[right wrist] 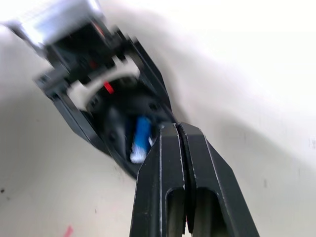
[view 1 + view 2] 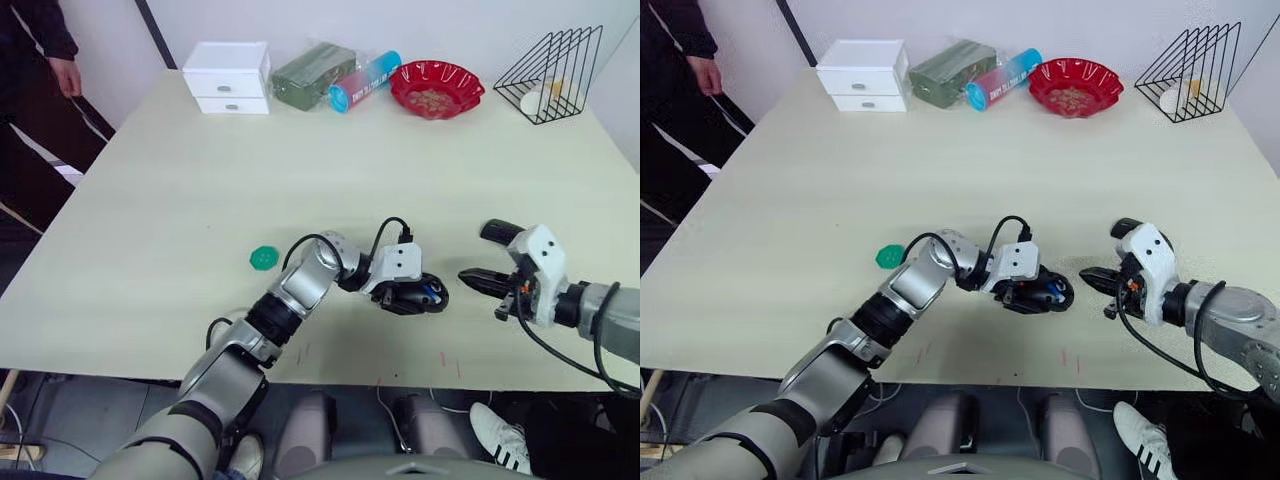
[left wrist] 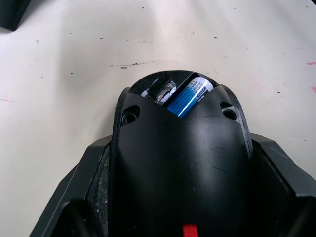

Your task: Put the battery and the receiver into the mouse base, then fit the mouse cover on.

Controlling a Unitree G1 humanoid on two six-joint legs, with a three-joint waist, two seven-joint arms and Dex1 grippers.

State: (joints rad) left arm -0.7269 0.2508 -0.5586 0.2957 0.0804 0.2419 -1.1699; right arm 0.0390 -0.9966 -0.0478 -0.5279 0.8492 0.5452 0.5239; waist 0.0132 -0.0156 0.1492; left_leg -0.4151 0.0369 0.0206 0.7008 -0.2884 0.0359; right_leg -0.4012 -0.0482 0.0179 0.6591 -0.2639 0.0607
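The black mouse base (image 2: 403, 296) lies on the table near its front edge, gripped from both sides by my left gripper (image 2: 424, 292). In the left wrist view the blue battery (image 3: 189, 96) lies in a slot at the base's open end, and a small dark stub, apparently the receiver (image 3: 161, 88), sits beside it. My right gripper (image 2: 467, 277) hovers just right of the base with its fingers (image 1: 168, 163) pressed together and nothing visible between them. A black rounded piece, likely the mouse cover (image 2: 497, 231), lies just behind the right gripper.
A green octagonal disc (image 2: 263, 258) lies left of my left arm. Along the far edge stand a white drawer box (image 2: 230, 77), a green packet (image 2: 313, 75), a blue tube (image 2: 365, 80), a red bowl (image 2: 436, 87) and a wire rack (image 2: 555, 75). A person (image 2: 50, 50) stands at the far left.
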